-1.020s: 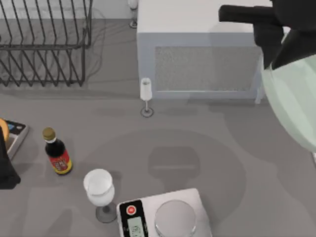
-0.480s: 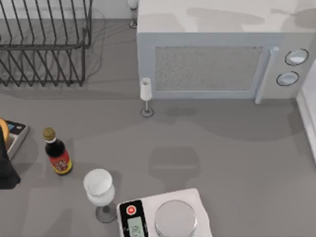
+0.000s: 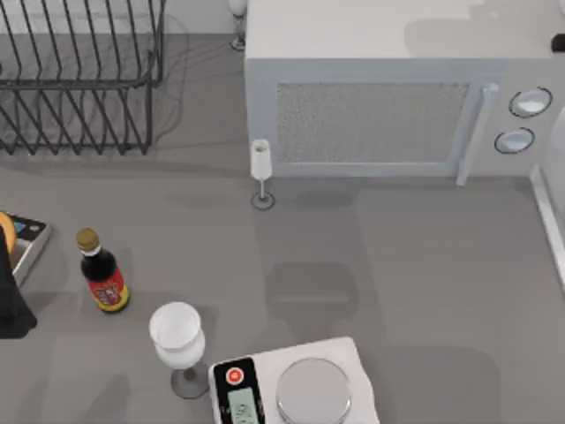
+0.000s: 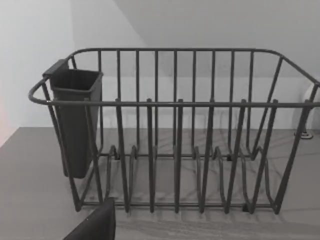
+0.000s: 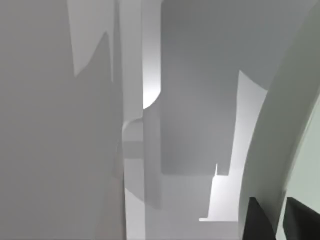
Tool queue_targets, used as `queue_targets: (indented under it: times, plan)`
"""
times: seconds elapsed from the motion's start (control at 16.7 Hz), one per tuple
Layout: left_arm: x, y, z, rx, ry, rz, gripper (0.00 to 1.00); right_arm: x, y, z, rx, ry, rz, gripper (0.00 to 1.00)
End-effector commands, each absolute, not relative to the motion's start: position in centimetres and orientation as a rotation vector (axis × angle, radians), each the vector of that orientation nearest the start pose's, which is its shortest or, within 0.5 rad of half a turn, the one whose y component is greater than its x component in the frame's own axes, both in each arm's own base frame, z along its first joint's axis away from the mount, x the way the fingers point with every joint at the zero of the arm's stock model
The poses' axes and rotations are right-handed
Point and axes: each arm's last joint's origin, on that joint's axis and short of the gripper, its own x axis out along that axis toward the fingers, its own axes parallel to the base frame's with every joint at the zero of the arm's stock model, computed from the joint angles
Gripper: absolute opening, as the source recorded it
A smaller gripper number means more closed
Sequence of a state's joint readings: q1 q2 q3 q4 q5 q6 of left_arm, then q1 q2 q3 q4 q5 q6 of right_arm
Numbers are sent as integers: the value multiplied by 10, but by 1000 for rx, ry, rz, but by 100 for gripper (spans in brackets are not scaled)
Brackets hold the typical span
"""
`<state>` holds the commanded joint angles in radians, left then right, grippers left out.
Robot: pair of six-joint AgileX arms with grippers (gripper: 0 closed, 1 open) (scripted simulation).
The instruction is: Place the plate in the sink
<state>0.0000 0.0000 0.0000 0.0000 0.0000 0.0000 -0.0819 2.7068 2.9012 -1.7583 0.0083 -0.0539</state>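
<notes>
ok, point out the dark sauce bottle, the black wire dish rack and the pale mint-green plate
dark sauce bottle [image 3: 102,276], top view, on its body.
black wire dish rack [image 4: 175,104], left wrist view, front top rail.
pale mint-green plate [image 5: 280,150], right wrist view, curved rim.

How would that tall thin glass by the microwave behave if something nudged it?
The glass would probably tip easily: it stands upright on a thin stem over a small round foot. It looks light and likely fragile. Once down, it might roll across the counter.

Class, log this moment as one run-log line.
right gripper: shut on plate | left arm: parked, table's left | sink: rim at right
</notes>
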Motion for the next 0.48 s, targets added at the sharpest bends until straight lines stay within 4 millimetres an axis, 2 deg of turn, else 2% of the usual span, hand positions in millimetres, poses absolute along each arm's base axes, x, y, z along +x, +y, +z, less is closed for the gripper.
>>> queue_targets:
  times: [0.24,0.48]
  plan:
    - [106,-1,160,0,0,0,100,494,-33,217,8,1568,-8,0]
    - [106,-1,160,0,0,0,100,494,-33,217,8,1568,-8,30]
